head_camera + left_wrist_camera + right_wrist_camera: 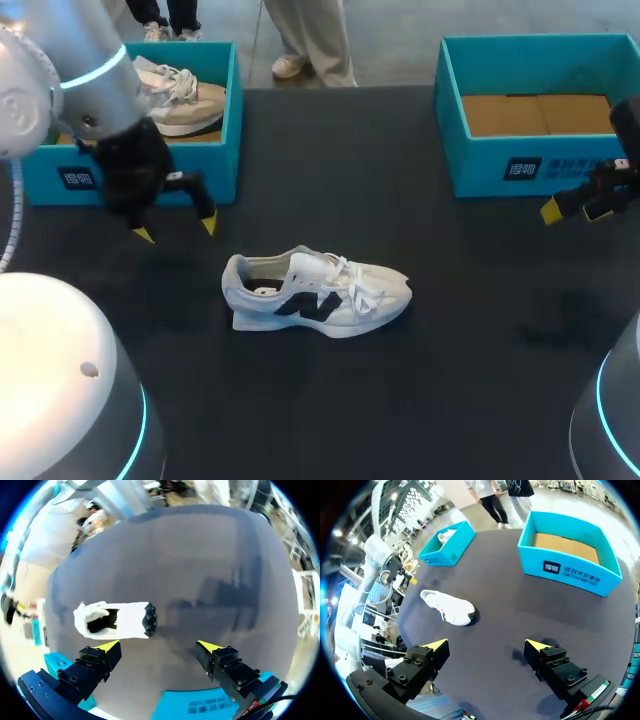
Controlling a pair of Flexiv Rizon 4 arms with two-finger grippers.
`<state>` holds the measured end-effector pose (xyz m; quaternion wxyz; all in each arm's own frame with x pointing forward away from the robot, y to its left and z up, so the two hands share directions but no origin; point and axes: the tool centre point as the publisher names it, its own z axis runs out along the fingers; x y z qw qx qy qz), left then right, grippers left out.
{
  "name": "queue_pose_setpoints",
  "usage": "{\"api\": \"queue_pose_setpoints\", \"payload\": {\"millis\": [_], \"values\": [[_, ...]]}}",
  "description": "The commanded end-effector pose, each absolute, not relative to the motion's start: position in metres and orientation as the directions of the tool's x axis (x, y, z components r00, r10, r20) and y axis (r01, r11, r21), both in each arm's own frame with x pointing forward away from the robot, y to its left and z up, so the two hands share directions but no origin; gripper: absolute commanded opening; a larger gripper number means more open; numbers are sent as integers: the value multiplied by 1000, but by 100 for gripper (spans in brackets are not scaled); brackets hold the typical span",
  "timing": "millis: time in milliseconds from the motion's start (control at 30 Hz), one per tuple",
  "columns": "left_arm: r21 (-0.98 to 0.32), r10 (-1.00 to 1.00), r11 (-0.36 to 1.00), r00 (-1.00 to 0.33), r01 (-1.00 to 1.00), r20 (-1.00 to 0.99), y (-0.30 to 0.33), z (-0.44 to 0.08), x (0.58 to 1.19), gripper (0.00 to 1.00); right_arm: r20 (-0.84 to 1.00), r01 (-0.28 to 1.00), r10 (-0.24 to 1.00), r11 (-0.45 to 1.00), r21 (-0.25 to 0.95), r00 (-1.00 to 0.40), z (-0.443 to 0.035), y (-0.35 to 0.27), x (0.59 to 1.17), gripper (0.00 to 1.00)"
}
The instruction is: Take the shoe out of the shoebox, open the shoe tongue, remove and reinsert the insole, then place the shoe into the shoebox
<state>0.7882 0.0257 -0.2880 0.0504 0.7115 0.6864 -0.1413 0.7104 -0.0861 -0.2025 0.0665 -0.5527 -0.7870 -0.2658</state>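
A white shoe (315, 292) with a dark side logo lies on its sole in the middle of the black table, toe to the right; its laces are tied and its opening faces up. My left gripper (176, 230) hangs open above the table, in front of the left teal shoebox (215, 150) and to the shoe's upper left. In the left wrist view the shoe (117, 621) lies just ahead of one finger of the open gripper (160, 645). My right gripper (575, 211) stands open at the table's right side, in front of the right shoebox (520, 165). The right wrist view shows the shoe (449, 607) well ahead of the gripper (487, 644).
The left shoebox holds a second white shoe (185, 95). The right shoebox (570, 570) shows only its brown cardboard floor. Both boxes stand along the table's far edge. Bare dark tabletop (450, 380) surrounds the shoe.
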Motion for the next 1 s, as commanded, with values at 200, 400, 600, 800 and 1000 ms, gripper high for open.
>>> {"api": "queue_pose_setpoints", "payload": {"millis": [200,400,600,800,1000], "values": [[-402,814,197,-378,894,-442,47,-279,792,100,398,906,835,247,343,-379,-203,-85,711,100],[-558,726,231,-523,797,-446,53,-285,792,100,398,906,835,247,343,-379,-203,-85,711,100],[-667,665,238,-619,706,-418,56,-294,791,100,398,906,835,247,343,-379,-203,-85,711,100],[-788,561,223,-737,574,-378,63,-298,792,100,398,906,835,247,343,-379,-203,-85,711,100],[-848,505,211,-797,486,-332,67,-306,790,100,398,906,835,247,343,-379,-203,-85,711,100]]}}
